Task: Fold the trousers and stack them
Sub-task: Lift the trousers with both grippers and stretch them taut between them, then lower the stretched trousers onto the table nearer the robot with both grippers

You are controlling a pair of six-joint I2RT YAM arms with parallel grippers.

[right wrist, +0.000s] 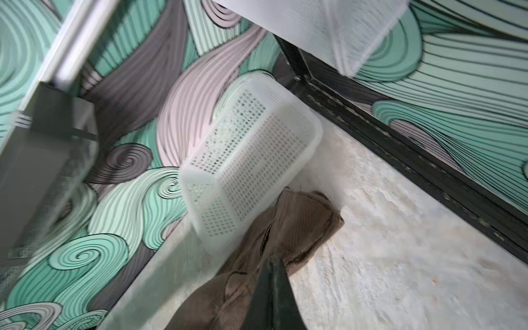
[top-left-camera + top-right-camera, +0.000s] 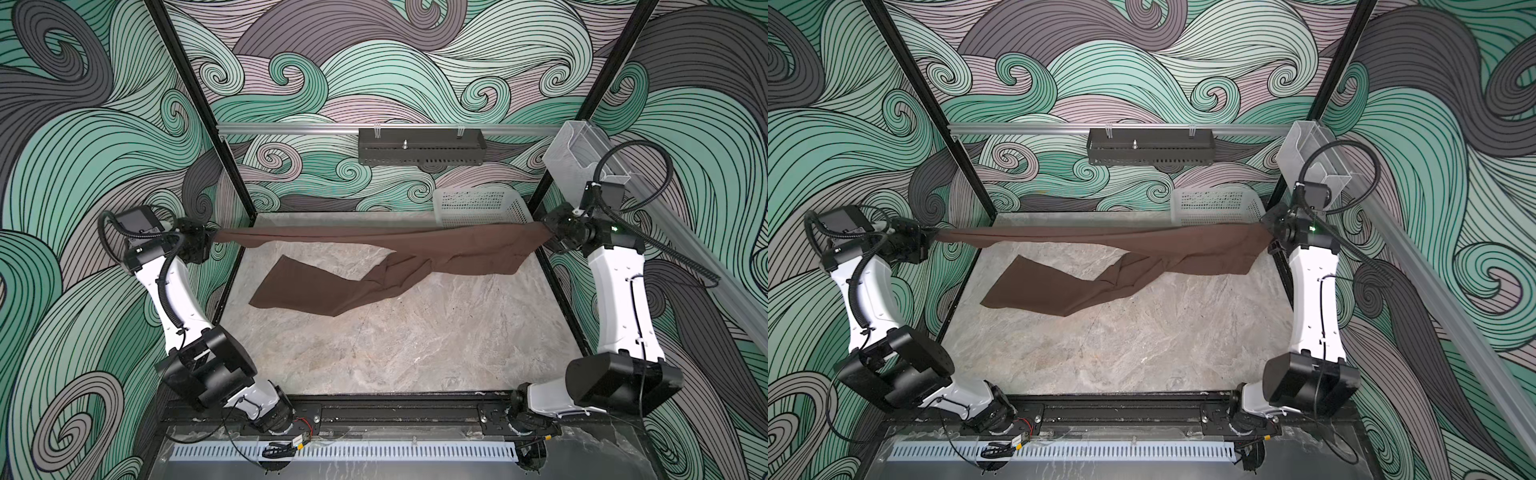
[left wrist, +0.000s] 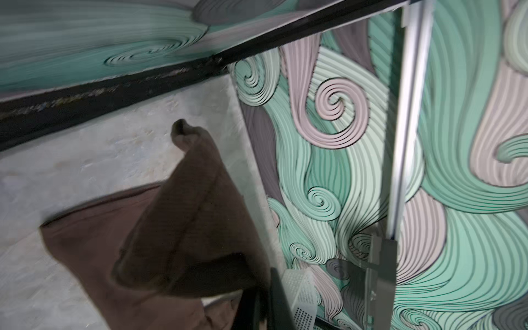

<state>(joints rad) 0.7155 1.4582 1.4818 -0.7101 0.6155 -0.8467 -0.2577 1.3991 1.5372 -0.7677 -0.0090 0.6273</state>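
Observation:
The dark brown trousers (image 2: 374, 243) (image 2: 1100, 241) hang stretched in a line across the far part of the marble table (image 2: 415, 340), above its surface. My left gripper (image 2: 212, 239) (image 2: 931, 237) is shut on one end at the left edge. My right gripper (image 2: 547, 232) (image 2: 1266, 233) is shut on the other end at the right edge. A loose leg (image 2: 307, 291) droops from the middle and lies on the table, pointing left. In the left wrist view the cloth (image 3: 185, 228) bunches over the gripper (image 3: 261, 308). In the right wrist view the fingers (image 1: 271, 288) pinch the fabric (image 1: 300, 223).
A white perforated basket (image 2: 478, 208) (image 2: 1217, 205) (image 1: 251, 160) sits at the far right corner, just behind the stretched cloth. A clear bin (image 2: 577, 153) hangs on the right rail, and a black tray (image 2: 419, 145) hangs on the back rail. Black frame posts line both sides.

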